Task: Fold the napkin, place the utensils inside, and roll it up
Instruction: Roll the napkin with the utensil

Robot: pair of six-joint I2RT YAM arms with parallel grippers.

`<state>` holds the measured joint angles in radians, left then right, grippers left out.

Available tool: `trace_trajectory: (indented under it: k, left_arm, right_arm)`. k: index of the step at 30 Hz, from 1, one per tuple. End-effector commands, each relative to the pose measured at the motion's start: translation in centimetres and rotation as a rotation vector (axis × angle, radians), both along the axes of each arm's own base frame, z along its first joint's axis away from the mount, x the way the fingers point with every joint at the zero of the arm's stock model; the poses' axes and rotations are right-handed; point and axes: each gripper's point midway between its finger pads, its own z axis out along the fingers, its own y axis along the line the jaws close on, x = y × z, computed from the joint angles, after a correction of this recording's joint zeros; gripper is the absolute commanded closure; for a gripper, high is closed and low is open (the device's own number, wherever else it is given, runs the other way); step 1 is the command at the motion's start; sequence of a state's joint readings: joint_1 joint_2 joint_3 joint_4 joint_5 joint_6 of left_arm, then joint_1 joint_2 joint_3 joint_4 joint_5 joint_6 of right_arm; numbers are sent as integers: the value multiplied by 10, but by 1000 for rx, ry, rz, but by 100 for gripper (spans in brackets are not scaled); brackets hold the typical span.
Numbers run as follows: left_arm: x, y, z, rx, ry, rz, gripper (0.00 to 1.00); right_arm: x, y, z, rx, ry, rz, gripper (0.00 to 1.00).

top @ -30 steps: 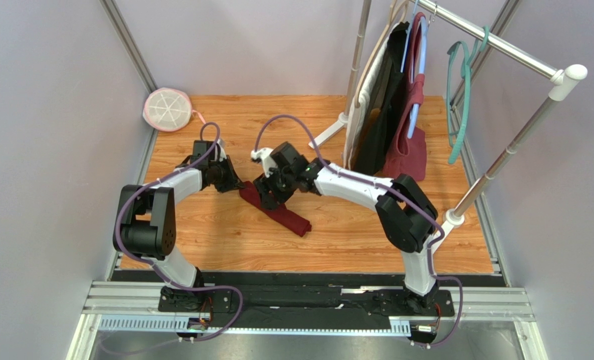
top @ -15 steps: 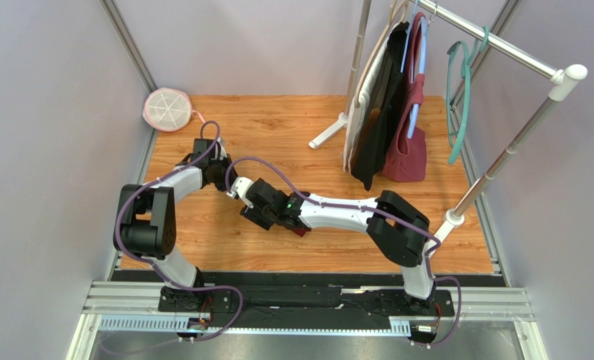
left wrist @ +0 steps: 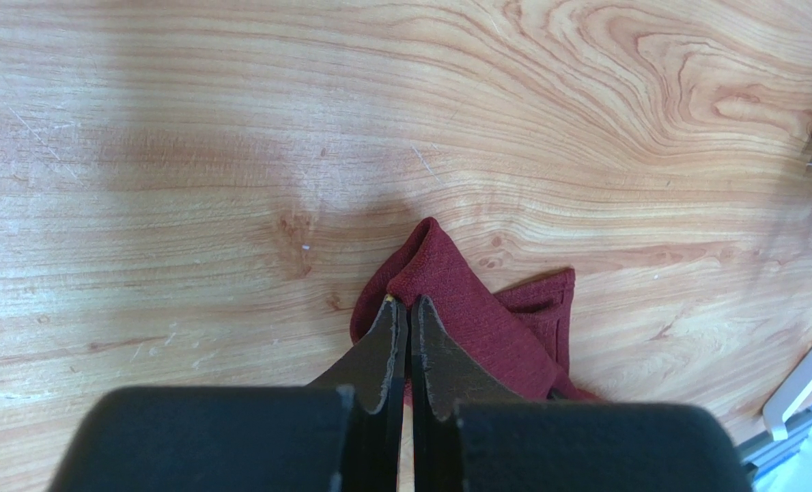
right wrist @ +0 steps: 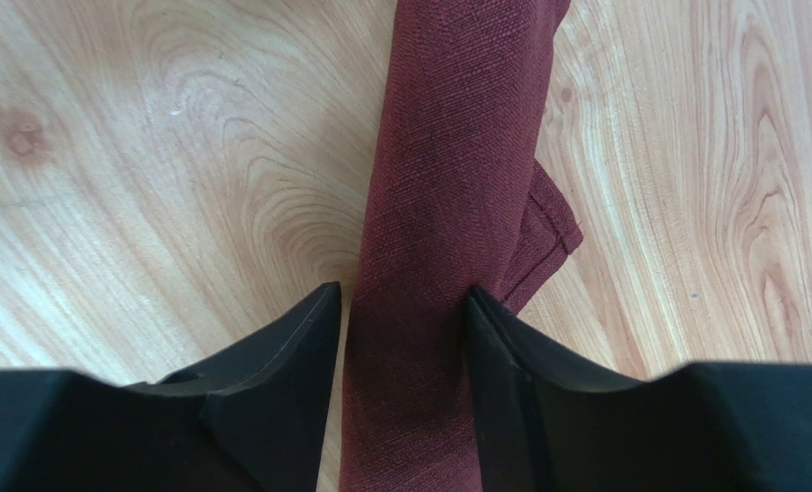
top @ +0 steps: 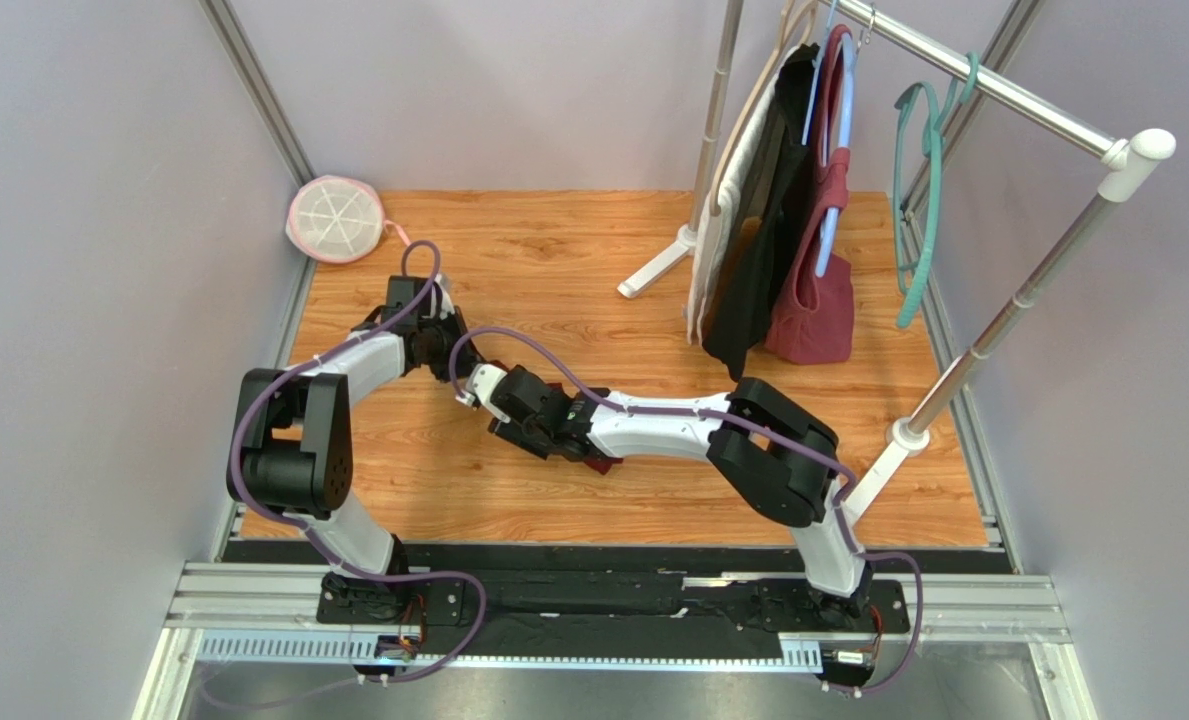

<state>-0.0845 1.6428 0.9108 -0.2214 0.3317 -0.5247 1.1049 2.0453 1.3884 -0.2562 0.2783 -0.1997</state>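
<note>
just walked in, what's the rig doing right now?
Both arms are on the dark red napkin, which lies on the wooden table as a narrow rolled-up bundle. The left gripper is shut with its tips at one end of the bundle; whether it pinches cloth isn't clear. The right gripper is open, straddling the bundle partway along. No utensils are visible.
</note>
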Motion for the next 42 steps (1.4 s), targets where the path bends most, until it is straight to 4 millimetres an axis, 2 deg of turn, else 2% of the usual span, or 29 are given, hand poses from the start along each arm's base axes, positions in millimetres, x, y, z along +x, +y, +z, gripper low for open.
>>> trace_trajectory:
  k: [1, 2, 3, 4, 6, 7, 8, 11, 15, 16, 25, 33, 34, 37, 39, 40, 42]
  left_arm:
    - [14, -2, 18, -3, -69, -21, 87]
    - [14, -2, 22, -3, -79, -21, 80]
    - [14, -2, 25, -4, -88, -19, 62]
    - [14, -1, 27, -2, -93, -12, 52]
    - [14, 4, 35, 21, -112, 13, 36]
    - [15, 8, 38, 34, -118, 29, 33]
    - [14, 12, 44, 46, -133, 47, 31]
    - [11, 22, 54, 74, -167, 87, 29]
    - [9, 22, 62, 65, -216, 93, 29]
    - [5, 22, 58, 67, -213, 86, 28]
    - [3, 4, 36, -16, -180, 15, 36]
    - [-2, 1, 17, -28, -106, 6, 51]
    - [-1, -1, 15, -35, -108, 3, 58]
    - [-2, -5, 14, -61, -107, -1, 68]
    - [-3, -6, 12, -69, -102, -3, 74]
    - [-2, -7, 11, -71, -100, -5, 83]
    - [-2, -7, 8, -70, -85, -4, 91]
  right_arm:
    - [4, 4, -10, 46, 112, 2, 57]
    - [9, -2, -11, 61, 157, -11, 60]
    - [8, -1, -12, 88, 208, -18, 65]
    - [-4, 4, -14, 132, 310, 26, 67]
    - [-1, -2, -12, 193, 406, 19, 73]
    - [-10, 2, -10, 238, 496, 36, 74]
    - [-5, -4, -11, 260, 537, 21, 76]
    - [-12, -4, -7, 330, 675, 31, 77]
    - [-14, -3, -9, 402, 813, 35, 78]
    - [-13, -3, -6, 431, 846, 40, 78]
    - [-6, 0, -17, 502, 1009, 25, 79]
    - [8, -3, -22, 535, 1032, -22, 79]
    - [9, -4, -22, 534, 1032, -26, 79]
    - [12, -5, -22, 536, 1032, -36, 77]
    - [12, -4, -20, 538, 1030, -36, 71]
    - [14, -4, -17, 541, 1024, -34, 68]
    - [16, -5, -13, 533, 1007, -42, 55]
